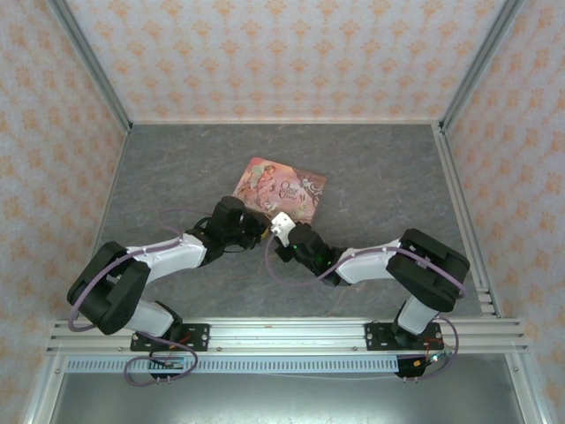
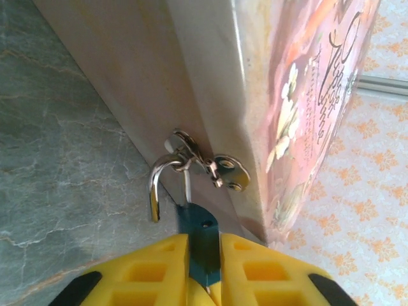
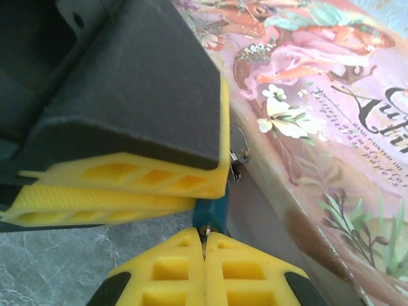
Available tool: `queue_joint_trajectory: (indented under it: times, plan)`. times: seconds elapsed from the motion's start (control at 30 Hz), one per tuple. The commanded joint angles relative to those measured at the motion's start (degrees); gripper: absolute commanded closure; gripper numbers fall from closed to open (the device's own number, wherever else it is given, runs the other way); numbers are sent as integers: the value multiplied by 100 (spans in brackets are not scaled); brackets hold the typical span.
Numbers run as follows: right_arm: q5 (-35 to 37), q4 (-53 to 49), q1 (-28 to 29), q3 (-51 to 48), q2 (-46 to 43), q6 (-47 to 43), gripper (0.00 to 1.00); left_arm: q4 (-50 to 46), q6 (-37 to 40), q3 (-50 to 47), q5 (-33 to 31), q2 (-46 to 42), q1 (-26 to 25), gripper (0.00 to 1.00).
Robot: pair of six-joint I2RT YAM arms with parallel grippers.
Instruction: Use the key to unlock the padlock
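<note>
Because the tiny blue-bodied metal padlock (image 2: pixel 199 223) hangs by its silver shackle (image 2: pixel 155 190) from the metal hasp (image 2: pixel 223 169) on the pink picture-printed tin box (image 2: pixel 306 95), the left gripper (image 2: pixel 204 242) clamps its body, seemingly to steady it, while the right gripper (image 3: pixel 204 245), pinched on the small silver key (image 3: pixel 204 232), meets its base.

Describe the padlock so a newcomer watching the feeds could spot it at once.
Find the pink tin box mid-table; on its side wall facing the arms sits a silver hasp. The padlock hangs from it by a silver shackle, pinched in the left pincer. It is the only blue thing there, tiny beside the box.
</note>
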Motion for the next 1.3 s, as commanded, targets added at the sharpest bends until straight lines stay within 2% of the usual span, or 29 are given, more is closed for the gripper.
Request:
queue_joint_trajectory:
  times: [0.0, 0.2, 0.4, 0.8, 1.07, 1.27]
  plan:
    - [9, -78, -40, 53, 34, 766, 100, -150, 201, 141, -48, -156, -61, 75]
    - [1, 198, -40, -132, 56, 1464, 100, -502, 358, 66, -250, -437, -11, 54]
    - [-155, 587, -40, -423, -95, 2395, 100, -1227, 768, 61, -525, -922, 180, 43]
    - [-789, 1556, -63, -883, -60, 4820, 100, -2962, 1874, 421, -1634, -1835, 310, 34]
    - [-1139, 1948, -90, -959, 183, 6231, 100, -3093, 1949, 542, -1647, -1962, 315, 32]
    - [-1442, 2497, -171, -922, 729, 7193, 100, -3156, 1996, 614, -1659, -1953, 315, 31]
